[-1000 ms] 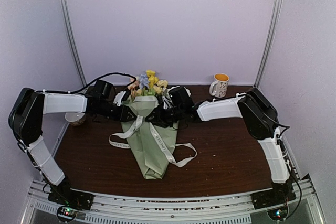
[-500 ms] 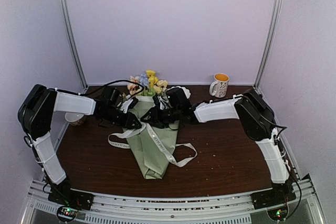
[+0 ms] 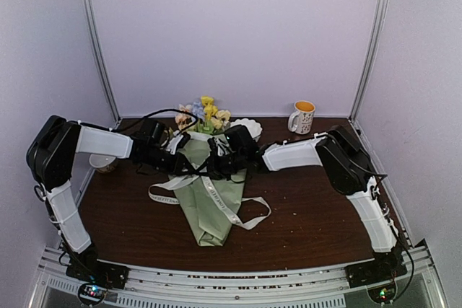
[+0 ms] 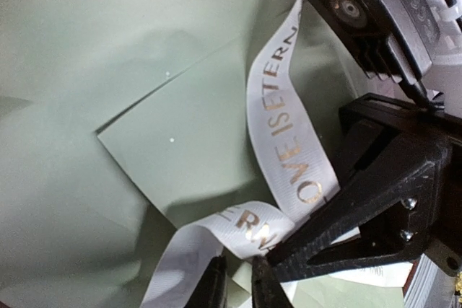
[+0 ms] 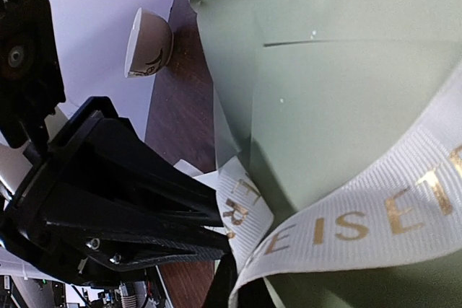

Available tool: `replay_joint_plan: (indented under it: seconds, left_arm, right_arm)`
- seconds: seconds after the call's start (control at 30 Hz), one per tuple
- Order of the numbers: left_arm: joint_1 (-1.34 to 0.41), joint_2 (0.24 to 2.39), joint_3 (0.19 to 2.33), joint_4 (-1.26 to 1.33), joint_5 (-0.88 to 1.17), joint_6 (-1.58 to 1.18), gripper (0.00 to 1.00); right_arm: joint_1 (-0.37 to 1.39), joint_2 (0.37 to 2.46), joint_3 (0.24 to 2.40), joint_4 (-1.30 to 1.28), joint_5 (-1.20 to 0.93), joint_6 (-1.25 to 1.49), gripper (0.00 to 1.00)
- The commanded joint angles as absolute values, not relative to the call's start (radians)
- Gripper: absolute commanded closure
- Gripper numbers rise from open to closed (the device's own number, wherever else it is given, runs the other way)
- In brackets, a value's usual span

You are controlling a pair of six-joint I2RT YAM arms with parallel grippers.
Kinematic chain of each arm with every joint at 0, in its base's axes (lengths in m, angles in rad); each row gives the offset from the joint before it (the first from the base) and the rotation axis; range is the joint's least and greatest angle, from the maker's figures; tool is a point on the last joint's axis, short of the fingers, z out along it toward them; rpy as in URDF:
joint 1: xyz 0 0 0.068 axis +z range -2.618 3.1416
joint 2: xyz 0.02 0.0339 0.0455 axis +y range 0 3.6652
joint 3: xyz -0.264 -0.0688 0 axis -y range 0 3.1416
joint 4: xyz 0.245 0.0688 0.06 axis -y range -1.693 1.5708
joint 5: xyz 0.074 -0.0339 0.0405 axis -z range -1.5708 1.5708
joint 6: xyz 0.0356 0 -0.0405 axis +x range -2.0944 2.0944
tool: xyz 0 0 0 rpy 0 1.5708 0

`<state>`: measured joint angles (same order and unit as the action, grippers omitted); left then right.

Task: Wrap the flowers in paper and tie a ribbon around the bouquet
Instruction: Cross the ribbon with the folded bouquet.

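The bouquet lies in the middle of the table, a sage-green paper (image 3: 206, 214) cone with the flowers (image 3: 206, 115) at its far end. The cream ribbon (image 3: 224, 207) with gold letters crosses the cone, its tails trailing left and right. Both grippers meet over the cone's upper part. My right gripper (image 5: 238, 290) is shut on a ribbon (image 5: 361, 221) strand, its tips against the folded loop. My left gripper (image 4: 240, 283) shows a narrow gap between its fingertips, and the ribbon (image 4: 285, 128) loop lies right at them. In the top view the left gripper (image 3: 193, 169) and right gripper (image 3: 211, 169) almost touch.
A white bowl (image 3: 245, 126) stands just behind the bouquet. An orange-lined mug (image 3: 303, 116) is at the back right. A small cup (image 3: 105, 162) sits at the left table edge, also in the right wrist view (image 5: 148, 52). Brown table (image 3: 317, 207) shows right of the cone.
Both grippers have moved in towards each other over the cone. The right gripper has closed on the ribbon. The left gripper's gap has narrowed.
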<state>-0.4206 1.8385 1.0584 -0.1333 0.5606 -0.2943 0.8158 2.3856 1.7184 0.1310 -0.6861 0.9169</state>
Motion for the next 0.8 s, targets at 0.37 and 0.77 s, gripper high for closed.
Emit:
replay_joint_plan:
  seconds: [0.37, 0.77]
  left_arm:
    - [-0.301, 1.823, 1.197, -0.224, 0.506, -0.369, 0.41]
    - [-0.356, 1.978, 1.313, -0.241, 0.575, -0.347, 0.44]
  right_arm:
    - [0.818, 2.391, 1.719, 0.145, -0.691, 0.911, 1.00]
    - [0.818, 2.387, 1.723, 0.123, -0.690, 0.893, 1.00]
